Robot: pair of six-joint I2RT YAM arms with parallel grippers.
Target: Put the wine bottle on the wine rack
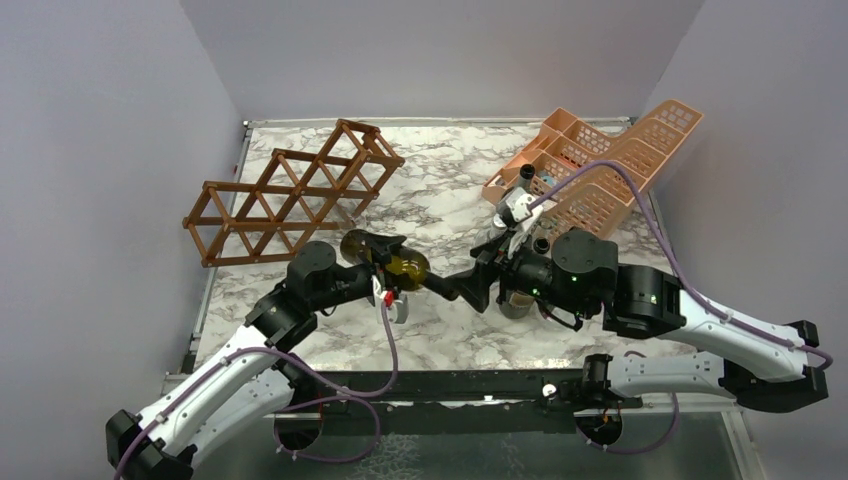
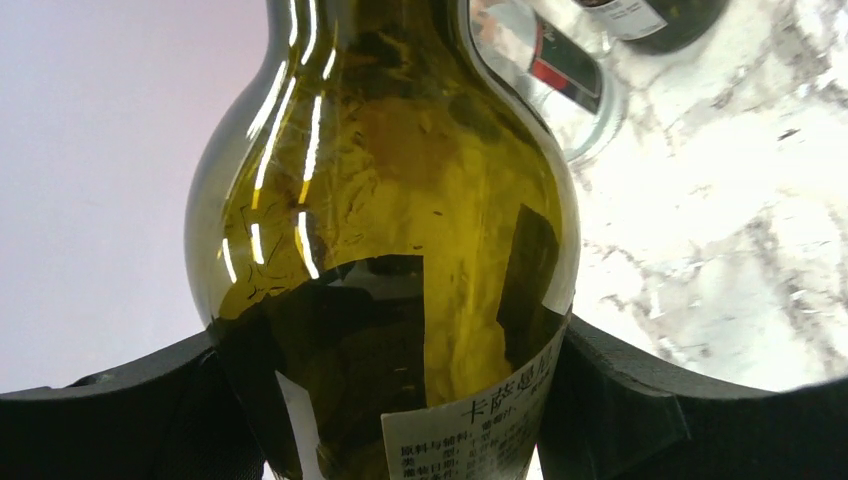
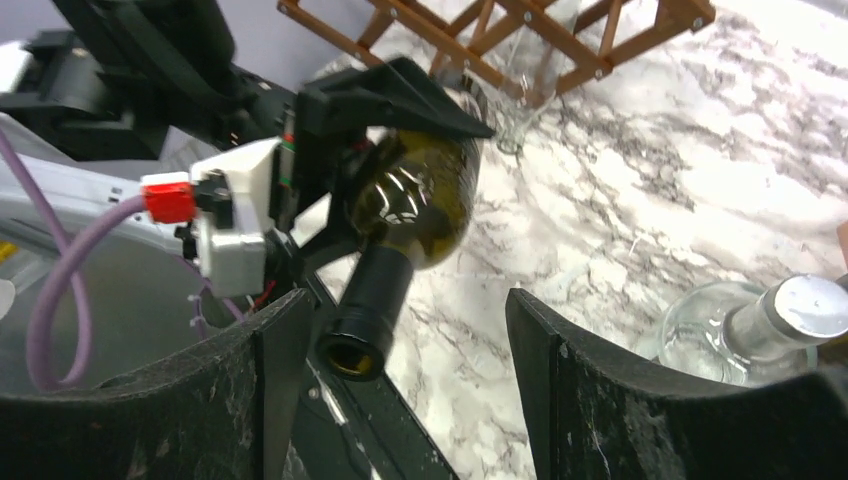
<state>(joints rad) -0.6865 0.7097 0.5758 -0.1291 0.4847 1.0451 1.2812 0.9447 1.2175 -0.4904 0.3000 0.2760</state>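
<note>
The olive-green wine bottle [image 1: 405, 268] with a white label lies roughly level above the marble table, its black-capped neck [image 3: 365, 315] pointing right. My left gripper [image 1: 385, 262] is shut on its body; in the left wrist view the bottle [image 2: 400, 200] fills the space between the black fingers [image 2: 640, 400]. My right gripper [image 1: 455, 287] is open, and in its wrist view [image 3: 405, 310] the neck's mouth sits between the fingers, close to the left one and untouched by either. The brown wooden wine rack [image 1: 290, 195] stands at the back left, empty; it also shows in the right wrist view [image 3: 520, 30].
A peach-orange plastic basket rack [image 1: 600, 160] leans at the back right with bottles by it. A clear glass bottle with a silver cap [image 3: 770, 320] stands right of my right gripper. Grey walls enclose the table [image 1: 440, 200].
</note>
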